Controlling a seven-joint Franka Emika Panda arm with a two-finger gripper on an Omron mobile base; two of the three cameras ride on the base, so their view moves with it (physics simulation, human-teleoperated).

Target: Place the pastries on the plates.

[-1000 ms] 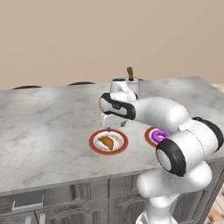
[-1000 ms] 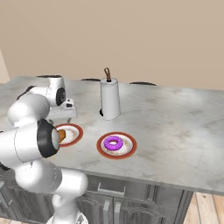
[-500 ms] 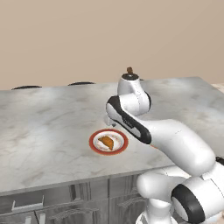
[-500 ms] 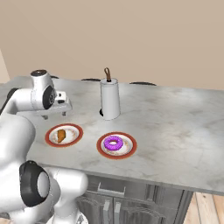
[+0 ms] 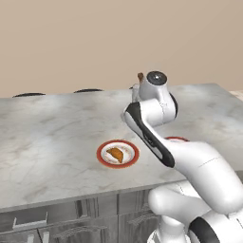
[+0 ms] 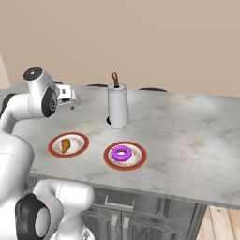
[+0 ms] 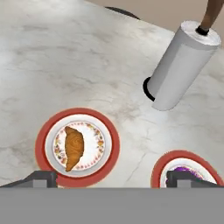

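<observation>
Tall white paper towel roll with brown handle, upright on marble counter [image 6: 187, 136].

Arm raised, gripper [image 7: 112, 177] jaws apart.

Marble counter [image 7: 65, 57], two plated pastries, one white roll.
Croissant [image 7: 74, 147] lies on the left red-rimmed plate [image 7: 41, 135]; purple donut [image 7: 189, 173] sits on the right plate [image 7: 162, 166], cut by the frame edge; tall white paper towel roll stands beyond, brown handle [image 7: 213, 11] on top.
</observation>
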